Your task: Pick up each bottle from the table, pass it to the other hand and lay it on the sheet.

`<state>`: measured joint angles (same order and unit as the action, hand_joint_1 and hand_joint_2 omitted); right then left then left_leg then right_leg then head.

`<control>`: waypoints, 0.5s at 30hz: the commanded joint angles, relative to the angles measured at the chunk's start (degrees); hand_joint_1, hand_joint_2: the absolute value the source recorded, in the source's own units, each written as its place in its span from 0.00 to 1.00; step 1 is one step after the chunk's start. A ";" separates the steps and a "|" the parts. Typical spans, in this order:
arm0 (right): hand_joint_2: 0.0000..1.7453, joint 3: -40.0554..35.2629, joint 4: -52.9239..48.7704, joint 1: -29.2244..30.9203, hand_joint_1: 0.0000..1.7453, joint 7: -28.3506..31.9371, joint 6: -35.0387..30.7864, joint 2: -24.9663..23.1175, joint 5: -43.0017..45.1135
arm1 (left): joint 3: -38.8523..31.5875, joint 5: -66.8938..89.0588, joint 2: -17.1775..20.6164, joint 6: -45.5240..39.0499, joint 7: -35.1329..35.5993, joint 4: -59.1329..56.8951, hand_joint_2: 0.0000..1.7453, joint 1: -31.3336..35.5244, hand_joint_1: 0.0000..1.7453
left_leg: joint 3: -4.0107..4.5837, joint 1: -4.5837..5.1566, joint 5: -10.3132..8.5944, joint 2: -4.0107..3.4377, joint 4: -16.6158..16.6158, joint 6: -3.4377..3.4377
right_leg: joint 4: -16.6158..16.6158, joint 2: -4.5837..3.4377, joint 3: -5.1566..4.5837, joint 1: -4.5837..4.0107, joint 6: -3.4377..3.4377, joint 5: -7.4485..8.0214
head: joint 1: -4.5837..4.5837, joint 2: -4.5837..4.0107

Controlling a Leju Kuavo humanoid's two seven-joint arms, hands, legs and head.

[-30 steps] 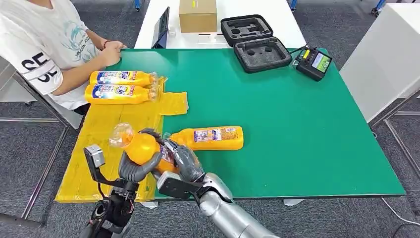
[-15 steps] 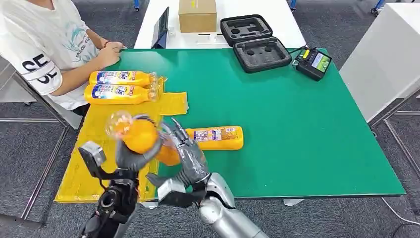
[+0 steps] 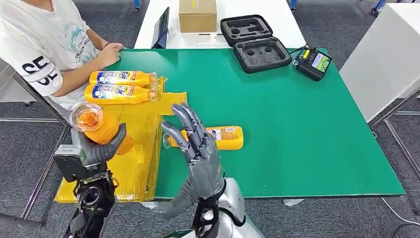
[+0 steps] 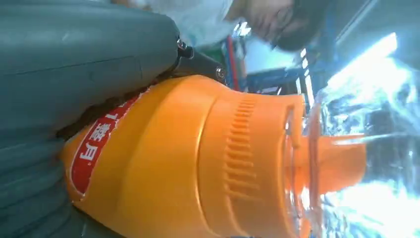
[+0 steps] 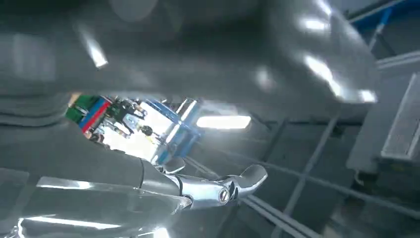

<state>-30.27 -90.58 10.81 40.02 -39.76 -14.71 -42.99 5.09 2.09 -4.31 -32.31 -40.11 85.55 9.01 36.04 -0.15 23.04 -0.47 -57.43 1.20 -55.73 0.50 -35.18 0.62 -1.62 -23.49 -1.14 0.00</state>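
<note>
My left hand (image 3: 96, 148) grips an orange bottle (image 3: 99, 128) with a clear cap, held above the left part of the yellow sheet (image 3: 133, 134). In the left wrist view the bottle (image 4: 198, 163) sits close against the grey hand (image 4: 74, 64). My right hand (image 3: 200, 151) is raised over the table's front edge with fingers spread and nothing in it. Behind it another orange bottle (image 3: 225, 137) lies on its side on the green table (image 3: 297, 124). Two more bottles (image 3: 121, 86) lie side by side at the far end of the sheet.
A person in a white shirt (image 3: 47, 44) sits at the far left with a hand (image 3: 111, 52) on the table's corner. A black foam case (image 3: 255, 42), a controller (image 3: 313, 62), a cardboard box (image 3: 198, 15) and a tablet (image 3: 161, 27) stand at the back.
My right hand has let go of the bottle and lifted away with fingers spread. My left hand has carried the bottle to the left, over the sheet.
</note>
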 commanded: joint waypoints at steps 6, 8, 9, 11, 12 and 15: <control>0.00 -0.20 0.21 0.62 0.00 -0.02 -0.24 0.57 3.05 | 3.38 21.05 6.31 -6.52 4.10 -17.83 1.00 12.23 1.00 | -0.28 -0.07 0.01 0.26 0.03 -0.08 | 0.03 0.19 0.35 -0.08 0.09 -0.11 | -0.02 0.00; 0.00 -0.20 0.21 0.62 0.00 -0.02 -0.24 0.57 3.05 | 3.38 21.05 6.31 -6.52 4.10 -17.83 1.00 12.23 1.00 | -0.20 -0.03 0.00 0.09 0.04 -0.05 | 0.03 0.05 0.21 -0.04 0.12 0.00 | -0.02 0.00; 0.00 -0.81 1.03 0.87 0.00 -0.02 -0.24 0.82 3.48 | 4.79 29.77 7.25 -7.63 7.99 -21.23 1.00 13.39 1.00 | -0.30 -0.05 0.05 0.12 0.02 -0.08 | 0.02 0.06 0.32 -0.06 0.14 -0.05 | 0.00 0.00; 0.00 -1.59 3.12 1.86 0.00 -0.02 -0.24 0.97 4.26 | 6.85 41.11 8.17 -4.76 15.22 -29.17 1.00 17.86 1.00 | -0.24 -0.02 -0.02 0.16 0.07 -0.06 | 0.04 0.12 0.26 -0.03 0.12 -0.01 | -0.02 0.00; 0.00 -1.88 3.60 2.20 0.00 -0.02 -0.24 1.00 4.42 | 7.63 44.71 8.45 -4.37 16.89 -32.23 1.00 19.41 1.00 | -0.36 -0.05 0.03 0.21 0.07 -0.09 | 0.04 0.14 0.39 -0.05 0.14 -0.07 | -0.02 0.00; 0.00 -3.43 6.32 4.31 0.00 -0.02 -0.24 1.50 6.78 | 10.09 55.37 8.51 -0.19 22.43 -50.27 1.00 26.57 1.00 | -0.38 -0.04 -0.06 0.37 0.09 -0.09 | 0.05 0.33 0.44 -0.05 0.15 -0.05 | 0.00 0.00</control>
<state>-30.40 -91.25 10.97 40.02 -39.76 -14.69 -39.17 8.22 38.39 1.16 -38.01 -28.16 70.41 19.91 36.02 -0.14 22.98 -0.44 -57.44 1.19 -55.74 0.59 -35.17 0.61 -1.54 -23.43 -1.14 0.00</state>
